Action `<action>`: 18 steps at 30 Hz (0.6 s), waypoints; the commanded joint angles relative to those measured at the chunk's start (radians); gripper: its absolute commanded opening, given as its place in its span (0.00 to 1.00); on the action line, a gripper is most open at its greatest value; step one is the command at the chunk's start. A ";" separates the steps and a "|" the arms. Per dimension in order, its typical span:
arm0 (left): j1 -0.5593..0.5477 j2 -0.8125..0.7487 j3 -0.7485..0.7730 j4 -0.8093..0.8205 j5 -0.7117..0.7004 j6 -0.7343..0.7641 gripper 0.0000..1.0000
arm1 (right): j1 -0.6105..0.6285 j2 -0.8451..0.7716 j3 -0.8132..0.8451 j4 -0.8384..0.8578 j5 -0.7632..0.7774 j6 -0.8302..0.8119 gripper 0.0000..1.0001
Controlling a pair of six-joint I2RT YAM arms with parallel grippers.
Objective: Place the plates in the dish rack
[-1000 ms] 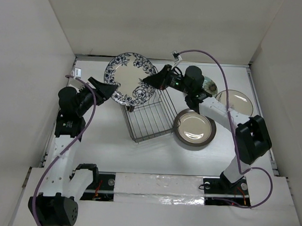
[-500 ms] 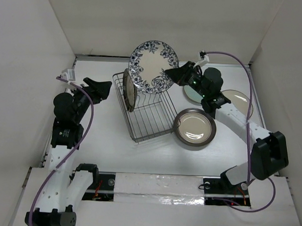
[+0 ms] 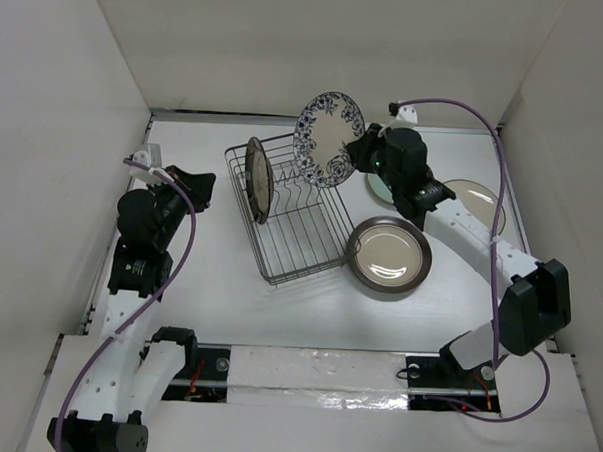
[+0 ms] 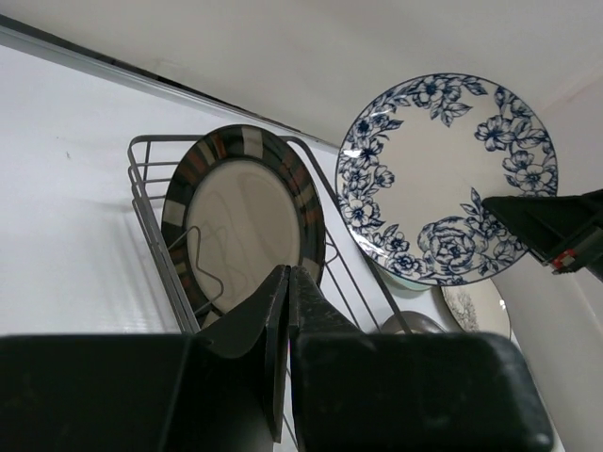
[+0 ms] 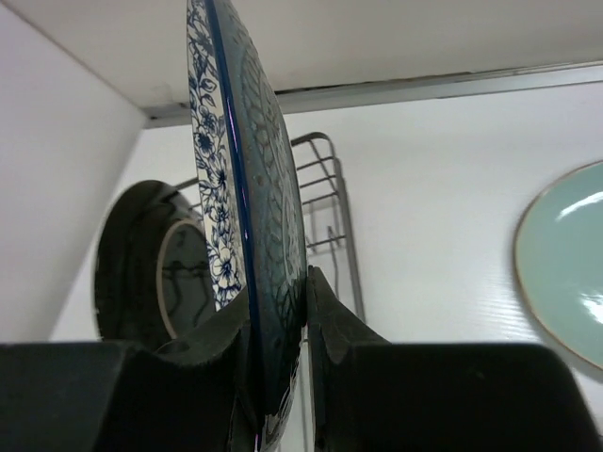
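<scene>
One dish rack point(image 3: 301, 241) sits mid-table. Above its far right corner the blue-and-white floral plate point(image 3: 328, 139) hangs in the air, turned nearer to upright than half a second ago, when it faced the top camera more fully. A dark-rimmed plate point(image 3: 257, 179) stands on edge at the rack's left end. The right gripper point(image 5: 278, 287) pinches the floral plate's rim. The left gripper point(image 4: 287, 278), fingers pressed together on nothing, stays left of the rack.

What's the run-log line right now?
right pincer: shut on floral plate at dish rack far edge | left pincer: shut, empty | dark-rimmed plate: upright in rack
</scene>
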 commanded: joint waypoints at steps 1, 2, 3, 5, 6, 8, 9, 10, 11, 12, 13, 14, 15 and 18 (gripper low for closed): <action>-0.005 -0.005 0.000 0.061 0.002 0.023 0.00 | 0.056 0.001 0.142 0.074 0.143 -0.088 0.00; -0.005 -0.001 0.001 0.063 0.003 0.023 0.00 | 0.070 0.010 0.166 0.060 0.180 -0.099 0.00; -0.005 0.004 0.003 0.066 0.005 0.023 0.00 | 0.070 0.021 0.183 0.034 0.194 -0.110 0.00; -0.005 0.019 0.001 0.069 0.031 0.017 0.00 | 0.080 0.057 0.211 0.009 0.200 -0.134 0.00; -0.005 0.021 0.001 0.072 0.040 0.016 0.00 | 0.103 0.068 0.231 -0.005 0.201 -0.146 0.00; -0.005 0.019 0.001 0.070 0.037 0.016 0.00 | 0.122 0.103 0.246 -0.015 0.220 -0.159 0.00; -0.005 0.022 0.003 0.061 0.029 0.017 0.00 | 0.131 0.114 0.272 -0.037 0.227 -0.174 0.00; -0.005 0.029 0.009 0.058 0.022 0.017 0.00 | 0.143 0.128 0.286 -0.046 0.234 -0.179 0.00; -0.005 0.036 0.010 0.058 0.022 0.017 0.00 | 0.143 0.146 0.299 -0.054 0.240 -0.182 0.00; -0.005 0.038 0.010 0.056 0.029 0.016 0.00 | 0.154 0.156 0.306 -0.057 0.238 -0.186 0.00; -0.005 0.033 0.007 0.058 0.038 0.016 0.00 | 0.166 0.168 0.317 -0.058 0.241 -0.189 0.00; -0.005 0.027 0.006 0.058 0.039 0.017 0.00 | 0.166 0.176 0.323 -0.061 0.247 -0.192 0.00; -0.005 0.024 0.006 0.053 0.033 0.019 0.00 | 0.179 0.185 0.331 -0.074 0.257 -0.197 0.00; -0.005 0.039 0.015 0.053 0.026 0.019 0.00 | 0.189 0.234 0.391 -0.135 0.286 -0.215 0.00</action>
